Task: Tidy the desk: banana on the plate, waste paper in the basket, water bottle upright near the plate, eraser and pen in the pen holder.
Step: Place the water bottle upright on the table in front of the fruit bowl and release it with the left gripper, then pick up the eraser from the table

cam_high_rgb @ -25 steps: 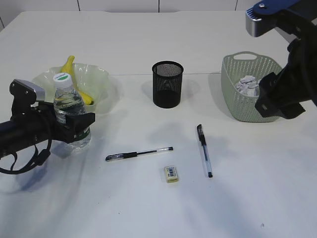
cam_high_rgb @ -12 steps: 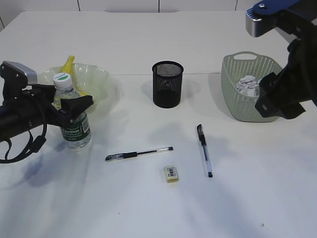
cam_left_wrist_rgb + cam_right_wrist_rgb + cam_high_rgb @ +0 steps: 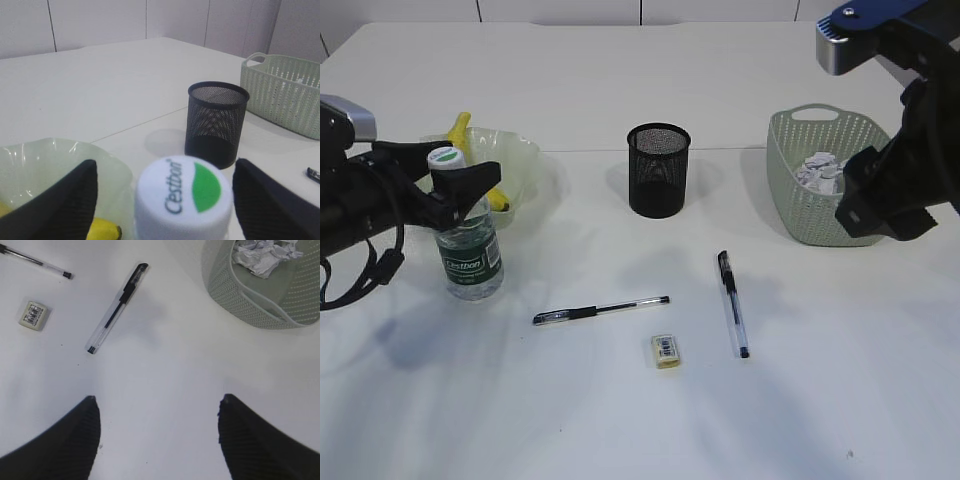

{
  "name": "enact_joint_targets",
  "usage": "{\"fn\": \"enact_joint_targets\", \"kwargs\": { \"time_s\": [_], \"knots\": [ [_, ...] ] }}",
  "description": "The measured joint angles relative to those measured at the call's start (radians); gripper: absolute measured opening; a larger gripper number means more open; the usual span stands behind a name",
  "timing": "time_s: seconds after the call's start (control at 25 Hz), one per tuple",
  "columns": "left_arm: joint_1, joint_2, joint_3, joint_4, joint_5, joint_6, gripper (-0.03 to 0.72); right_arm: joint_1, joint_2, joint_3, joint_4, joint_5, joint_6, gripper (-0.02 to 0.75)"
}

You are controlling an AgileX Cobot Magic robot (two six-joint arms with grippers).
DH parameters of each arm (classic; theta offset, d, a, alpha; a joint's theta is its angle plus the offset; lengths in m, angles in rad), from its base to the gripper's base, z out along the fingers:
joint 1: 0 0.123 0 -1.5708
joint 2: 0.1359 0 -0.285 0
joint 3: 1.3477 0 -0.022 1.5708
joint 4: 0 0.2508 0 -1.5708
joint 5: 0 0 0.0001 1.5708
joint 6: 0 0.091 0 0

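Left gripper (image 3: 455, 180) raised, jaws spread wide — right gripper (image 3: 157, 440) aloft, likewise agape

I see bright, even light from overhead on the white table (image 3: 620, 420), with only soft, faint shadows beside the mesh pen holder (image 3: 658, 170) and pens. No harsh glare. In my left wrist view the bottle cap (image 3: 182, 197) looms close and slightly blurred.

Reading "Cestbon" in dark letters beside a green patch on the white cap (image 3: 182, 197) of the water bottle (image 3: 470, 255). Showing the same word, white on green, on the bottle's label (image 3: 470, 265). Carrying an unreadable barcode on the eraser (image 3: 33, 315).
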Motion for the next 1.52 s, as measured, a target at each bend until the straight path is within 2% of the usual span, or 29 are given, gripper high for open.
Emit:
{"fn": "enact_joint_targets", "kwargs": {
  "time_s": [0.16, 0.24, 0.44, 0.72, 1.2, 1.36, 1.52],
  "knots": [
    [0.000, -0.051, 0.002, 0.009, 0.023, -0.034, 0.593, 0.000, 0.000, 0.000, 0.000, 0.000, 0.000, 0.549],
    [0.000, -0.097, 0.002, 0.014, 0.090, -0.082, 0.593, 0.000, 0.000, 0.000, 0.000, 0.000, 0.000, 0.549],
    [0.000, -0.227, 0.003, 0.018, 0.303, -0.109, 0.593, 0.000, 0.000, 0.000, 0.000, 0.002, 0.000, 0.549],
    [0.000, -0.369, 0.004, 0.018, 0.464, -0.162, 0.591, 0.000, 0.000, 0.000, 0.000, 0.004, 0.000, 0.549],
    [0.000, -0.648, 0.006, 0.014, 1.026, -0.391, 0.589, 0.000, 0.000, 0.000, 0.000, 0.004, 0.000, 0.549],
    [0.000, -0.722, 0.010, -0.012, 1.228, -0.408, 0.573, 0.000, 0.000, 0.000, 0.000, 0.004, 0.000, 0.549],
    [0.000, -0.767, 0.011, -0.092, 1.402, -0.388, 0.563, 0.000, 0.000, 0.000, 0.000, 0.004, 0.000, 0.549]
  ]
}}
